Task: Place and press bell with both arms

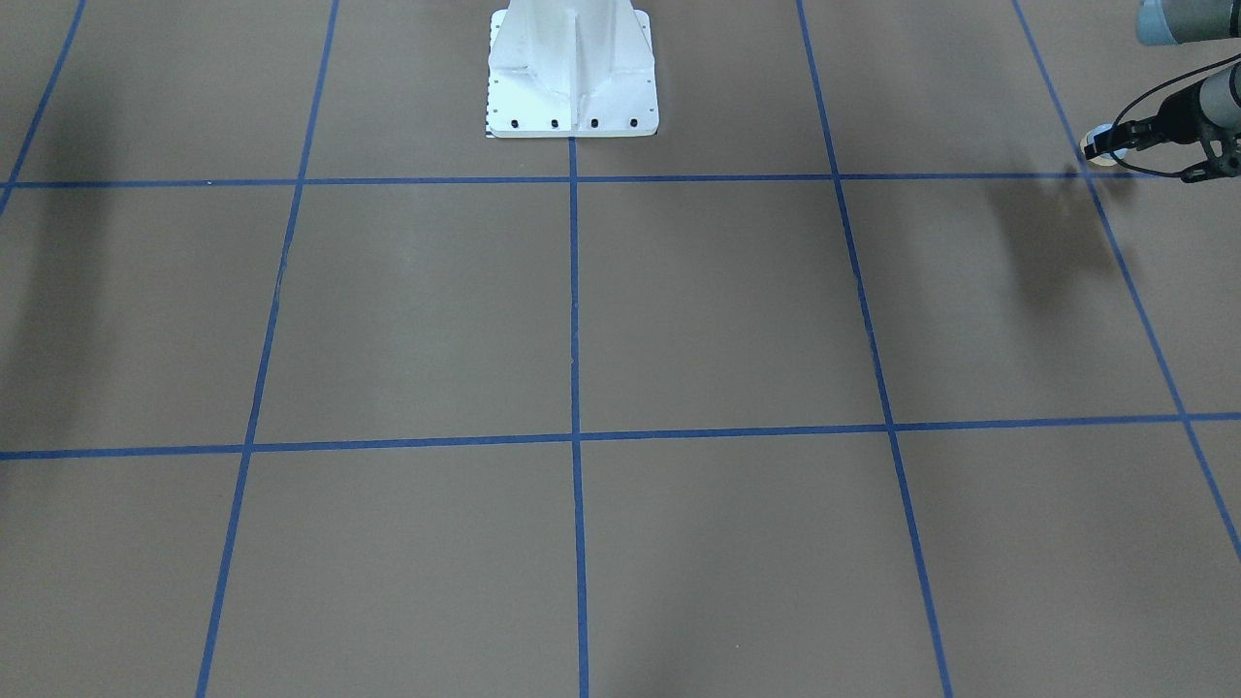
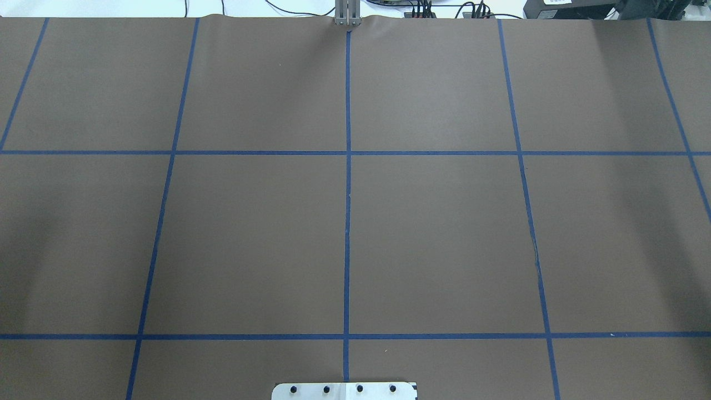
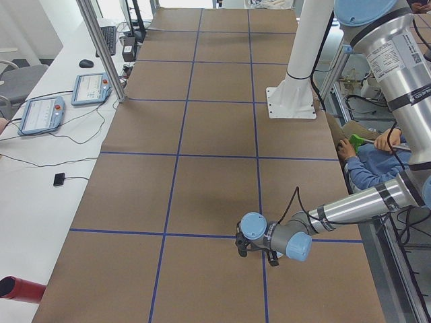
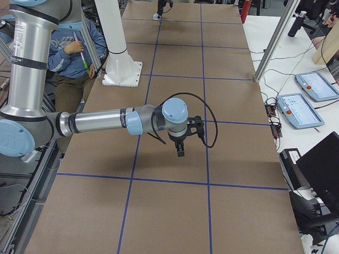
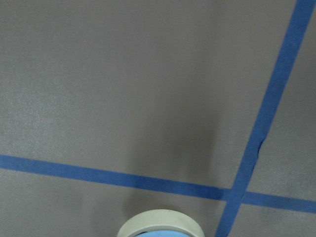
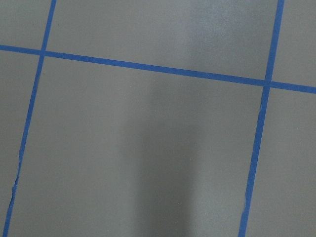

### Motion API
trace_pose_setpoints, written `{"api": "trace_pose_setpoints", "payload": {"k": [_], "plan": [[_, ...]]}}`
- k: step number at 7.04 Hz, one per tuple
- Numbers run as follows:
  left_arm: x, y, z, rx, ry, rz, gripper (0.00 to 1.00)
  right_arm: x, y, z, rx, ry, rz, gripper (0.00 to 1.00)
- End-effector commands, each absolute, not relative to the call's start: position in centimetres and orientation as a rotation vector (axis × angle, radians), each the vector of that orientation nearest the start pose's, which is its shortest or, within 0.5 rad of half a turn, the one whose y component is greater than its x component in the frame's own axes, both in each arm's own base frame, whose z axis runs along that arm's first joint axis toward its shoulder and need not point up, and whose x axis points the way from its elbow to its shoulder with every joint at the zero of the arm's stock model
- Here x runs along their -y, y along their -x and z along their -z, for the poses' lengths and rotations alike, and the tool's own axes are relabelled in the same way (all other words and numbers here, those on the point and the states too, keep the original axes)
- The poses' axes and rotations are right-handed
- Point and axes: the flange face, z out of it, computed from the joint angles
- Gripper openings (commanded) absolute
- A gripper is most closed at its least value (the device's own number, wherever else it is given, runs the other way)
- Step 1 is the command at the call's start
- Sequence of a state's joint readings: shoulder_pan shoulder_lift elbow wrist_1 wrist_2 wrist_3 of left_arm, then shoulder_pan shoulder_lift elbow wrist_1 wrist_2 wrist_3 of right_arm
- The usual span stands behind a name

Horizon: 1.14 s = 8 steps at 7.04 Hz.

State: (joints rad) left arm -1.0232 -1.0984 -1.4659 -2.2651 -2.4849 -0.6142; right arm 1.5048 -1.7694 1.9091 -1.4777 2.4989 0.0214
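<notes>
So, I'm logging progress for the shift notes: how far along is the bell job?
Nothing looks done yet: the left claw appears open at the bell near the table's left end. In hand: the grasp; the bell is not lifted. Left: setting it down and the press; the right claw hangs over the table, far from the bell.

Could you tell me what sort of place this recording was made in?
Most likely a robotics lab workcell: a table papered brown and marked with a blue tape grid, a jointed robot arm reaching over it, and teach pendants on the side bench.
</notes>
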Motion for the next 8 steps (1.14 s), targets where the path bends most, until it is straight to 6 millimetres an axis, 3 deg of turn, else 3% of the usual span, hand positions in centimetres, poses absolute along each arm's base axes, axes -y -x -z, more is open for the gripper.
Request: {"api": "trace_pose_setpoints", "payload": {"k": [1, 2, 3, 6, 7, 8], "plan": [[22.9, -9.1, -80.6, -0.817, 0.44, -0.036, 0.99, 41.8, -2.6, -56.2, 0.933, -0.174, 0.149, 1.0], [22.9, -9.3, -80.6, -0.816, 0.445, -0.042, 0.99, 41.8, -2.6, -56.1, 0.933, -0.176, 0.149, 1.0], [22.8, -9.4, -80.5, -0.819, 0.447, -0.043, 0.9, 41.6, -2.7, -56.3, 0.933, -0.172, 0.146, 1.0], [22.4, -9.1, -80.2, -0.843, 0.416, -0.063, 0.28, 41.1, -2.6, -56.6, 0.934, -0.164, 0.144, 1.0], [20.8, -8.3, -79.5, -0.897, 0.407, -0.083, 0.09, 40.9, -2.7, -56.9, 0.933, -0.159, 0.141, 1.0], [19.5, -7.5, -77.2, -0.932, 0.401, -0.088, 0.0, 40.9, -2.7, -57.1, 0.933, -0.154, 0.139, 1.0]]}}
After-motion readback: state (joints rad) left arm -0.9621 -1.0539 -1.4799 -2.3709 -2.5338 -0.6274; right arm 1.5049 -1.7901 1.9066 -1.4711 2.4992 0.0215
